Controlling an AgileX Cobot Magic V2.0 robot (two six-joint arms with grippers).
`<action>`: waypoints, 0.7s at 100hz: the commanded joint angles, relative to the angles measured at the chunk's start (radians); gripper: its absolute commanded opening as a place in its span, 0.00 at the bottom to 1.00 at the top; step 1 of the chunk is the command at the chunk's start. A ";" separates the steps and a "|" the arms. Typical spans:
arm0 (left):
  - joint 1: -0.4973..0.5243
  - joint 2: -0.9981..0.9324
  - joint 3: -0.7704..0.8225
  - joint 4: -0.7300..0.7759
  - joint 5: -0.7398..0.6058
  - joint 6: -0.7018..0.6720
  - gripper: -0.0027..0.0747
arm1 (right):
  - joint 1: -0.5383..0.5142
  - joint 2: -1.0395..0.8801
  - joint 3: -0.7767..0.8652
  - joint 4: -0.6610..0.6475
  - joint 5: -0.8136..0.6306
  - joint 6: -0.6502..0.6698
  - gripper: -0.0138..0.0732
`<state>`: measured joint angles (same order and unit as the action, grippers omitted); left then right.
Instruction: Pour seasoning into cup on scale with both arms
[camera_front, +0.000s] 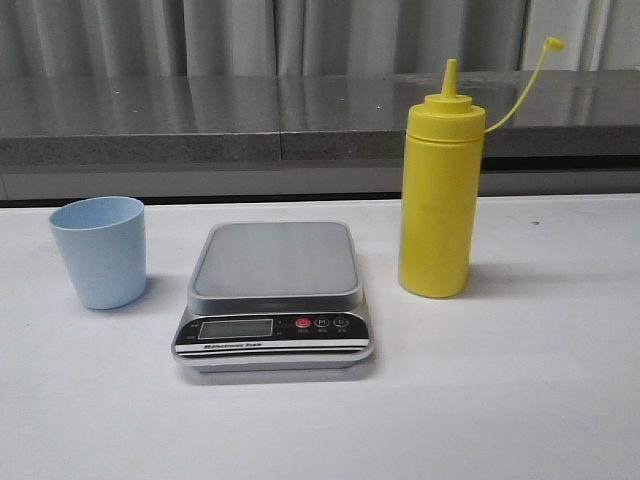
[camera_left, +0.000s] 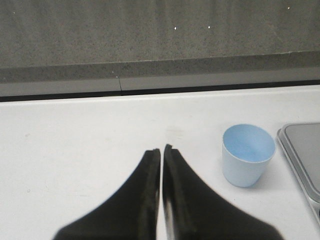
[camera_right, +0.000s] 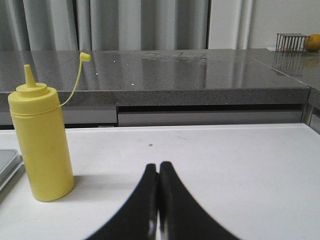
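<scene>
White table (camera_front: 540, 400), grey stone counter (camera_front: 200, 120), curtains behind. Scale (camera_front: 275, 295) panel reads "Electronic Scale". Left gripper (camera_left: 161, 150) and right gripper (camera_right: 158, 167) both clenched, empty

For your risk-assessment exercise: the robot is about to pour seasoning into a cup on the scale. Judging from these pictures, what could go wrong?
1. The small pale blue plastic cup stands on the table beside the flat grey digital scale, not on it; pouring now would weigh nothing.
2. The tall yellow plastic squeeze bottle is narrow and might tip when grasped.
3. Its cap hangs off on its tether, so tilting early could spill.
</scene>
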<state>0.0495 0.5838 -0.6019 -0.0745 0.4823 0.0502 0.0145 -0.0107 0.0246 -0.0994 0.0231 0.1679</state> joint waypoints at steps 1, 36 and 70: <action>0.002 0.083 -0.080 -0.019 -0.051 0.003 0.05 | -0.004 -0.013 0.002 -0.003 -0.072 -0.007 0.08; -0.065 0.363 -0.229 -0.103 -0.051 0.052 0.55 | -0.004 -0.013 0.002 -0.003 -0.072 -0.007 0.08; -0.203 0.654 -0.398 -0.103 0.017 0.052 0.55 | -0.004 -0.013 0.002 -0.003 -0.072 -0.007 0.08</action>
<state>-0.1198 1.1911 -0.9272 -0.1623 0.5263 0.1019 0.0145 -0.0107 0.0246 -0.0994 0.0231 0.1679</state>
